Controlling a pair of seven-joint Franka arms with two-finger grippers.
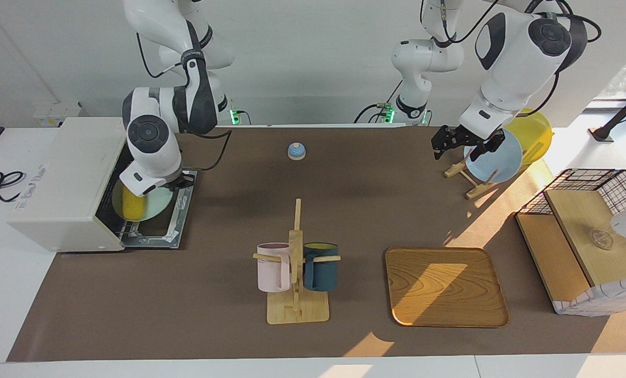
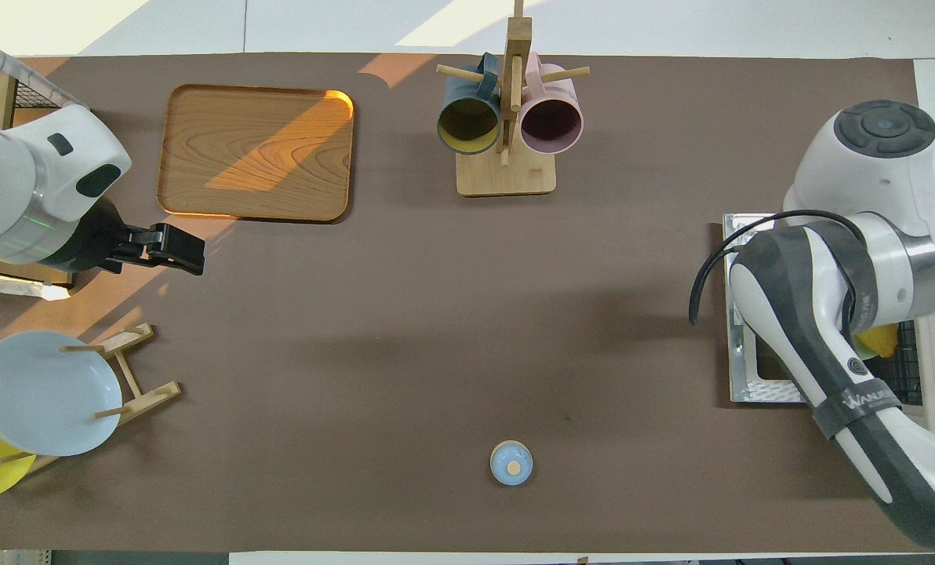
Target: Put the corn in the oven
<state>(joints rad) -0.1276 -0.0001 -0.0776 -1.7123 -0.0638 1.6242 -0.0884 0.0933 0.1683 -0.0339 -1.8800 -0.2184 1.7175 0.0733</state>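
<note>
Brown-matted table (image 1: pixel 229 294): the right gripper (image 1: pixel 174 184), grip unreadable, hovers at the white boxy oven's (image 1: pixel 66 184) open door, where the glossy yellow corn (image 1: pixel 132 205) lies on a pale green plate (image 1: pixel 158 206); the left gripper (image 1: pixel 465 142) waits open-fingered above a wooden plate rack (image 1: pixel 468 181).

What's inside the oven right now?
In the oven mouth, the corn lies on a pale plate, under the right gripper. The housing hides the deeper interior.
</note>
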